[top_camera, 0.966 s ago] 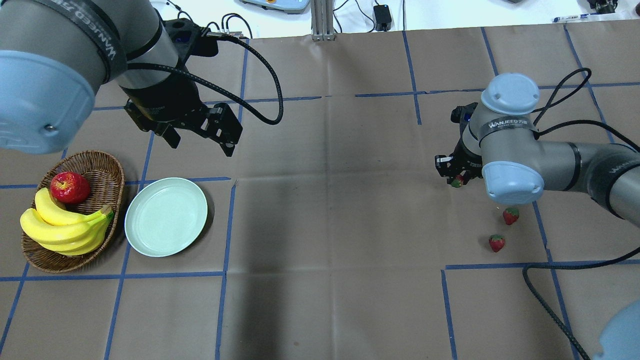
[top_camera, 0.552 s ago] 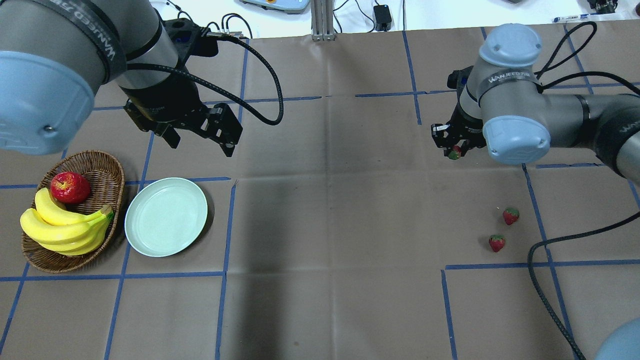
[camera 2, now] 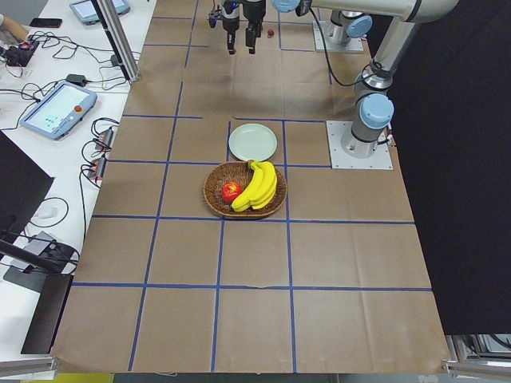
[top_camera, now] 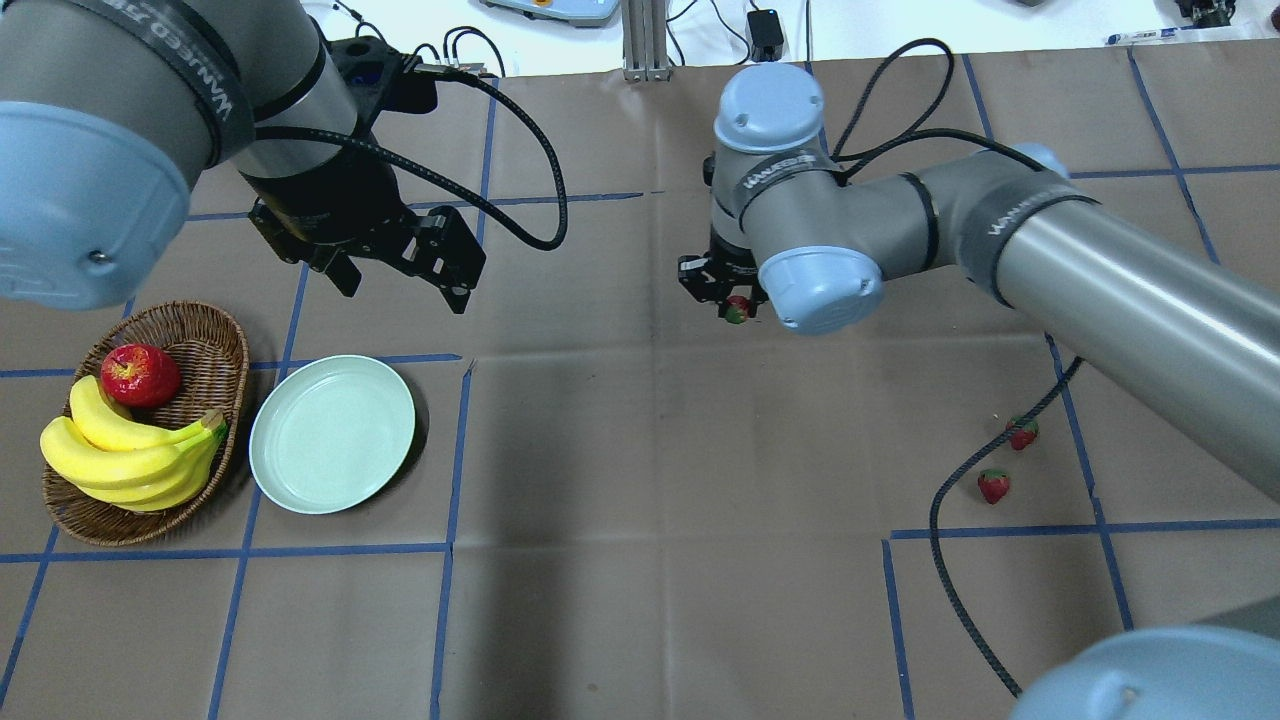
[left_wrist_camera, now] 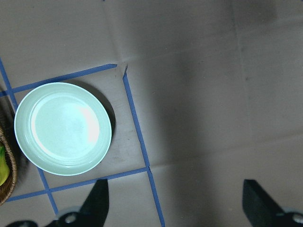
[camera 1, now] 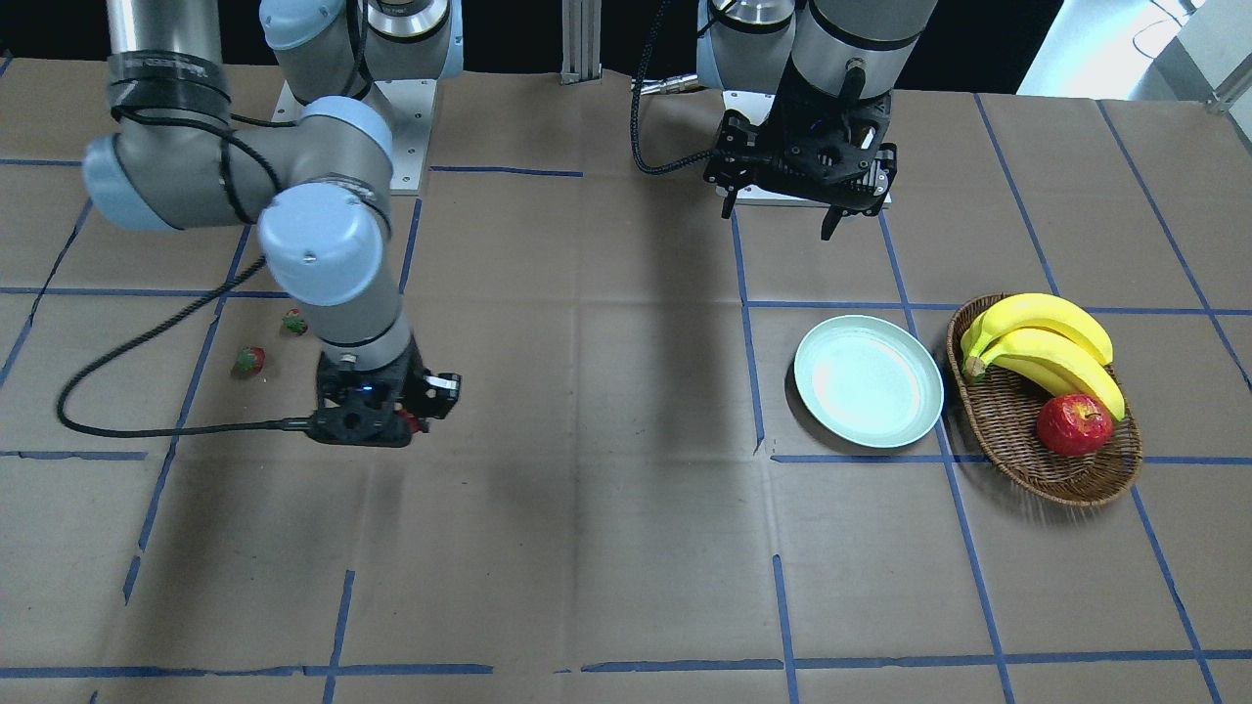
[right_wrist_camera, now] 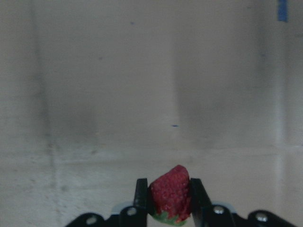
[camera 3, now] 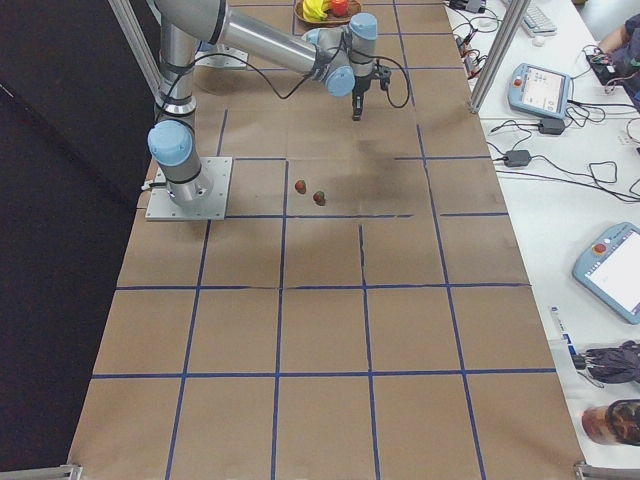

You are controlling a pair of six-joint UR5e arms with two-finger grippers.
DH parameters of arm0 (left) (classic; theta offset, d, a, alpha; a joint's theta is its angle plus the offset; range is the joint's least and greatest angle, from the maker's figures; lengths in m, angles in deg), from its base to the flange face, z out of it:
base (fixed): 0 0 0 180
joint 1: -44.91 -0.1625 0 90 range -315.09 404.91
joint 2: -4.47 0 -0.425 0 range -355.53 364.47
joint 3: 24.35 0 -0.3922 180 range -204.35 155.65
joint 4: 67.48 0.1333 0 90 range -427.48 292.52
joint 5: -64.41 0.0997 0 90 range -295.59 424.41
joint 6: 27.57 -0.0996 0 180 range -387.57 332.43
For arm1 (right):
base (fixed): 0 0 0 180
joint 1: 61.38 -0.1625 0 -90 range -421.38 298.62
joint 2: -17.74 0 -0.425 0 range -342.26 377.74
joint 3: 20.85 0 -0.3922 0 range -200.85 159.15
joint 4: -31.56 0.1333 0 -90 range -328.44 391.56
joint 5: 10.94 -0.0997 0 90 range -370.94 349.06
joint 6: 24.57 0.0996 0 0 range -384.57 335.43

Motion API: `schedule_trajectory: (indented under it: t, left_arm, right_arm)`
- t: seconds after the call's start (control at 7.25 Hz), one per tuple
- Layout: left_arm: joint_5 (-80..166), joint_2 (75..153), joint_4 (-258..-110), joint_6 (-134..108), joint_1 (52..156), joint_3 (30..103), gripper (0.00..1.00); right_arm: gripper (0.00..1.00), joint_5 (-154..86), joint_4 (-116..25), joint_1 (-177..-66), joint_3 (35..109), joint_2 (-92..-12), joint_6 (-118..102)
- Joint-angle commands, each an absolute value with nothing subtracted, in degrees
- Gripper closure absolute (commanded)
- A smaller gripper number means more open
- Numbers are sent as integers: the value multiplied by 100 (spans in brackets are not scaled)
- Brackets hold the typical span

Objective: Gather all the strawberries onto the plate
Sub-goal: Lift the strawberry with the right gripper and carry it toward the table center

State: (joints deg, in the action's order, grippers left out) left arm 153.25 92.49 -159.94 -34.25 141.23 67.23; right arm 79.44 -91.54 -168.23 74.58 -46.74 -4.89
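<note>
**Transport of the first berry.** The right pincer [top_camera: 733, 300] is clamped on one strawberry [right_wrist_camera: 171, 194] and carries it clear of the tabletop [top_camera: 640, 450], near the middle and well apart from the plate [top_camera: 332, 433]. In the wrist view the fingers press the berry's two flanks, with the green cap low between them and the red tip free. A second strawberry [top_camera: 1021, 432] and a third strawberry [top_camera: 993, 486] lie near each other on the tabletop at the robot's right. The plate holds nothing and sits just beside the wicker basket [top_camera: 215, 345]. The left pincer [top_camera: 403, 283] hangs above the tabletop near the plate, jaws wide apart and empty.

**Handling.** The berry is judged very light, with a bumpy skin that aids grip. Its taper could let it slip from a hold near the tip, so the broad part below the cap is the likely best place. A gentle squeeze should suffice.
</note>
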Motion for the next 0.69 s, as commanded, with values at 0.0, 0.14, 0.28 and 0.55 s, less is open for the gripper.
schedule_trajectory:
  t: [0.0,0.14,0.28,0.55]
  left_arm:
    - [15326,9244,-15994,-3425,14115,6723,0]
    - [15326,9244,-15994,-3425,14115,6723,0]
    - [15326,9253,-15994,-3425,14115,6723,0]
    - [15335,9262,-15994,-3425,14106,6723,0]
  right_arm:
    - [87,7932,-9402,-17386,6777,-3846,187]
    - [87,7932,-9403,-17396,6670,-3703,189]
    - [87,7932,-9395,-17396,6704,-3667,189]
    - [13,7714,-9307,-17396,6731,-3667,241]
